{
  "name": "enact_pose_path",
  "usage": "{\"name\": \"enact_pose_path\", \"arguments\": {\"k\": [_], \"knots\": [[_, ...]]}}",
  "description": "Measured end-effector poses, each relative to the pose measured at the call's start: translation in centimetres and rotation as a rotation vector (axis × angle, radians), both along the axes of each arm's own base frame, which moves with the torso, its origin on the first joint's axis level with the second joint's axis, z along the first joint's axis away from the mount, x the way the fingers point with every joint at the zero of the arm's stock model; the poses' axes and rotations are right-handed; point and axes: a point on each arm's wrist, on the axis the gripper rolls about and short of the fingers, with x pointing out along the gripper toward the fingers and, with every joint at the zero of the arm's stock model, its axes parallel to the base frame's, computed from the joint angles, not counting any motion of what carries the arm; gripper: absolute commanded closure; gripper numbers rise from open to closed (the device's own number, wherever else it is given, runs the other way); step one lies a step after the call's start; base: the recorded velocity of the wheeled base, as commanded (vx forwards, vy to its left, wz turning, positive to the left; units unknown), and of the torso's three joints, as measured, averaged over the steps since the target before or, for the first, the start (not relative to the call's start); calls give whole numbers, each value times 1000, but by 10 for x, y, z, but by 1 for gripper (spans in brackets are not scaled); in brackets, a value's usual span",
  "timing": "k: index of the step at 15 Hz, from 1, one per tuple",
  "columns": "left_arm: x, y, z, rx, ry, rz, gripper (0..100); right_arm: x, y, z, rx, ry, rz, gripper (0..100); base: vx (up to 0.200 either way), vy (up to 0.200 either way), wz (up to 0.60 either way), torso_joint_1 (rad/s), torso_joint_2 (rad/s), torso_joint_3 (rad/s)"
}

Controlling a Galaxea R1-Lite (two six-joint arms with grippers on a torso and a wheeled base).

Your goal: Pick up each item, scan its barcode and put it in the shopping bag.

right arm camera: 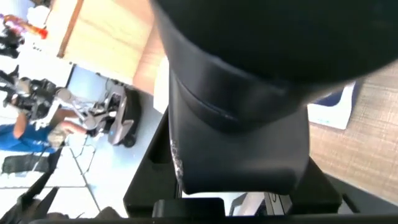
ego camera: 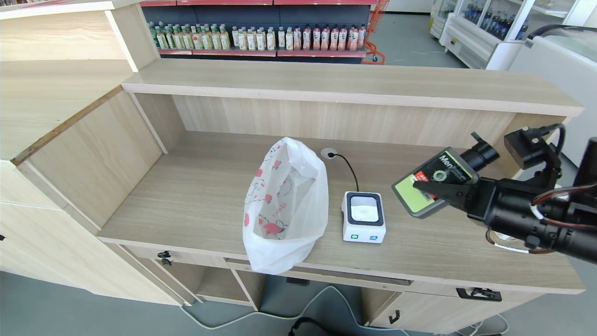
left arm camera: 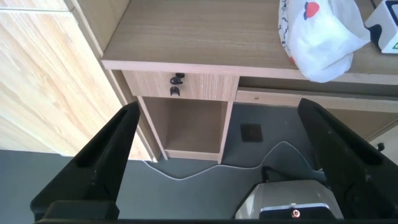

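1. The right hand (ego camera: pixel 426 190) pinches a dark, black-capped bottle (ego camera: pixel 450 169) with a green label, held above the desk (ego camera: pixel 196 196).
2. The barcode scanner (ego camera: pixel 364 216) sits below that hand, to its left, and the shopping bag (ego camera: pixel 284 205) stands open just left of the scanner.
3. The left hand (left arm camera: pixel 219 109) is spread, raised before the desk's front edge.

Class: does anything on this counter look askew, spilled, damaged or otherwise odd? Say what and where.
Only the bag: its bottom bulges over the counter's front edge, so it might slip. The scanner sits flat; nothing is spilled.
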Motion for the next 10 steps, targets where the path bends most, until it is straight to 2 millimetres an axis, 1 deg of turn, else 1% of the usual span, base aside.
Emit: {"name": "enact_pose_path", "arguments": {"k": [2,5,7,10], "knots": [[0,0,0,0,0,0,0,21,5,-11,-6,-5,-56,100,0,0,0,0,0,0],[0,0,0,0,0,1,0,45,9,-29,-26,33,-116,100,0,0,0,0,0,0],[0,0,0,-1,0,-1,0,64,12,-37,-40,41,-178,100,0,0,0,0,0,0],[0,0,0,-1,0,0,0,77,15,-56,-120,65,-230,100,0,0,0,0,0,0]]}}
